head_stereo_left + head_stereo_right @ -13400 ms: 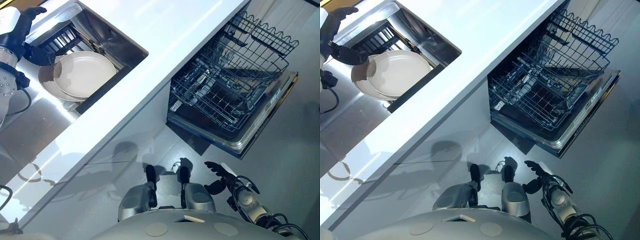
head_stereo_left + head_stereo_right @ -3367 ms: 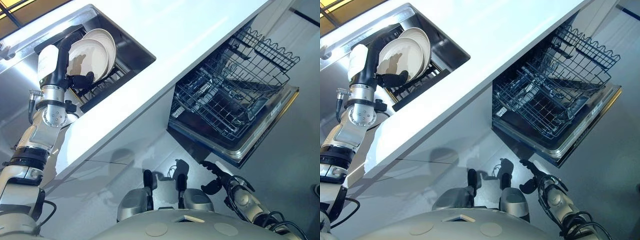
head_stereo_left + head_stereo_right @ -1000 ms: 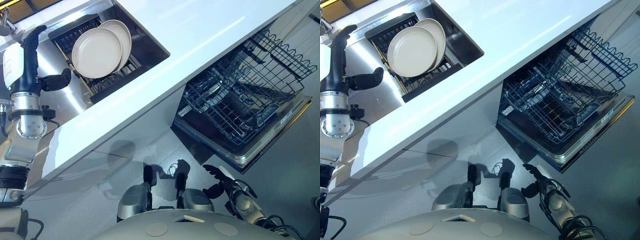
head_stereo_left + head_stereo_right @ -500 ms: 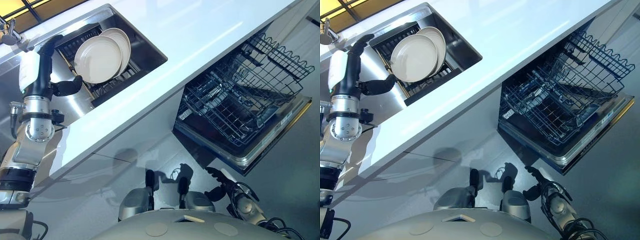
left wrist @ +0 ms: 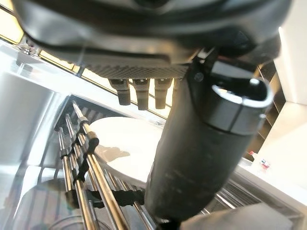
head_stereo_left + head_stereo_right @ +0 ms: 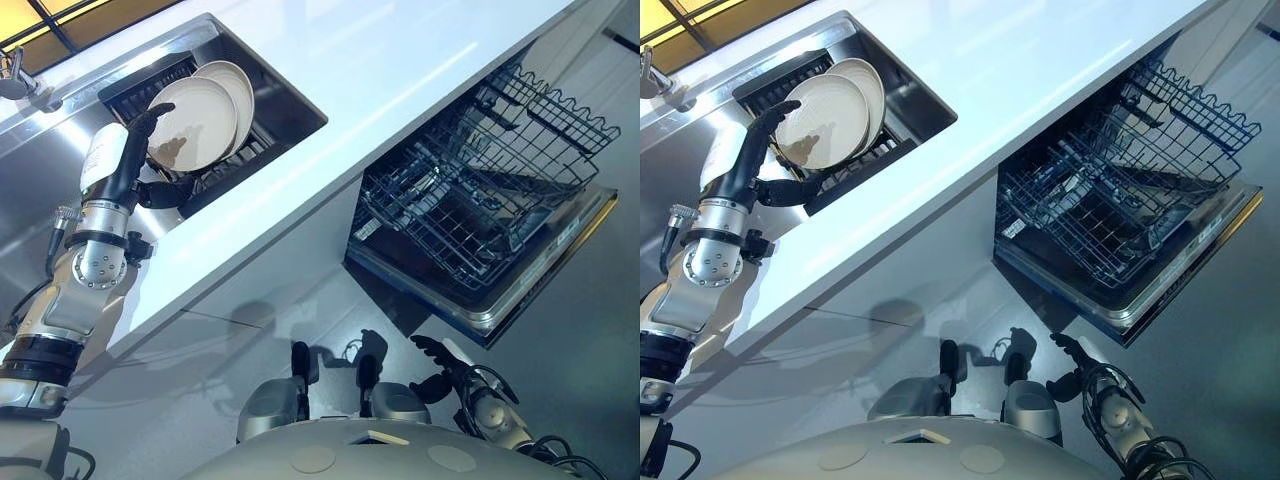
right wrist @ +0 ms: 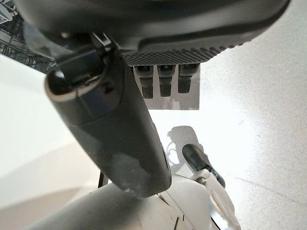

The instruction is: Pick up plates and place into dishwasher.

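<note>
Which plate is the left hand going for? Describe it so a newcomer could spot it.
Find the steel sink set in the white counter. Two cream plates lean on a dark rack inside it. The front plate overlaps the rear plate and sits under the open left hand.

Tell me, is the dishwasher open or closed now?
Open: the dishwasher door is down and its lower rack is pulled out over it.

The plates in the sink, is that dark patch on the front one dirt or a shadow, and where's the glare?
Left eye view: the patch on the front plate looks like the left hand's shadow, its fingers open near the rim; glare streaks the counter. Left wrist view: the thumb is blurred from closeness, the window behind washed out.
</note>
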